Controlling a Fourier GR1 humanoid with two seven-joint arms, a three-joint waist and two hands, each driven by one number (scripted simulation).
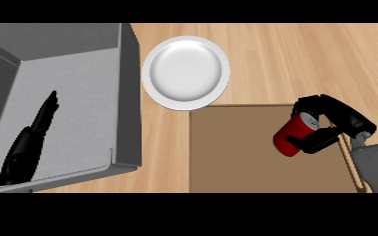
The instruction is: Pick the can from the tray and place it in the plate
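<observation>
Now we are holding the can (291,136), our right robot hand (339,117) curled round it. Next we are probably carrying it forward-left to the plate (184,72).

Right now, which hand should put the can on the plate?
The right hand: its fingers curl round the can. The left hand rests open over the grey box, holding nothing.

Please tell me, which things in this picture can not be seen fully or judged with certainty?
- Head view: the can is partly covered by the right hand curled round it.
- Head view: looking steeply down, I cannot tell whether the can touches the tray.
- Head view: the tray's near edge and the left of the grey box are cut off by the view's edges.
</observation>
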